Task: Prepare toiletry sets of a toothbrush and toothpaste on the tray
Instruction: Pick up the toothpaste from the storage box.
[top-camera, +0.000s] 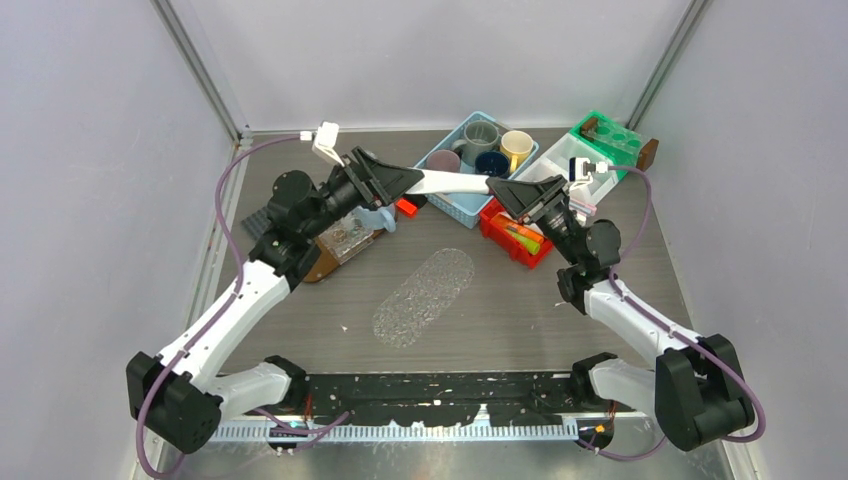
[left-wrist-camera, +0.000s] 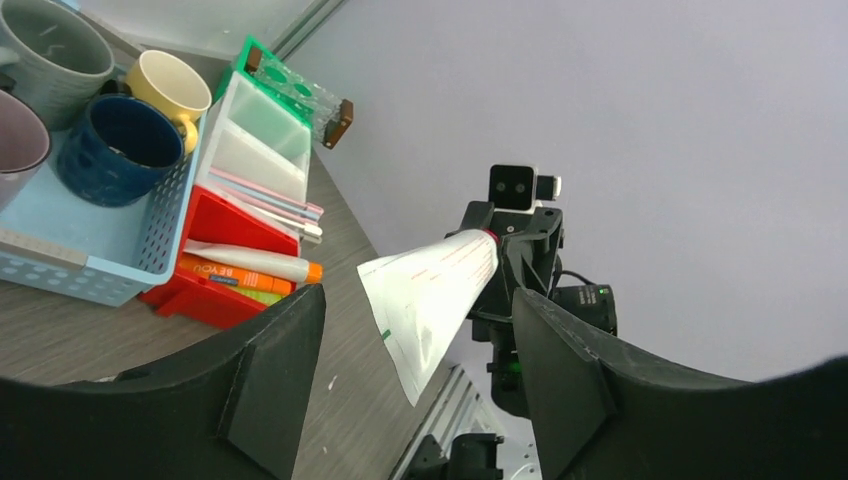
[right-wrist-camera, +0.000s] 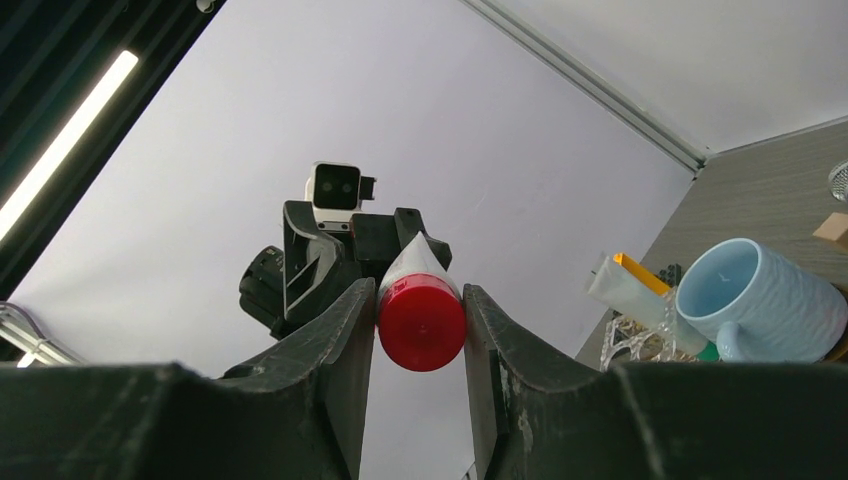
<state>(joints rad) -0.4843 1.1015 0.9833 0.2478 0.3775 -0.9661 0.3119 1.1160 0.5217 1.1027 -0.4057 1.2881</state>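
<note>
Starting from the desk, the clear oval tray lies at its middle, and the white toothpaste tube hangs roughly level in the air beyond the tray's far end, between the two arms. The right end effector is clamped narrow on the tube's red cap. The left end effector stands wide, its fingers on either side of the flat crimped tail, apparently not touching it. For a clean handover, I judge, the left should close squarely on the tail's flat faces before the right lets go.
</note>
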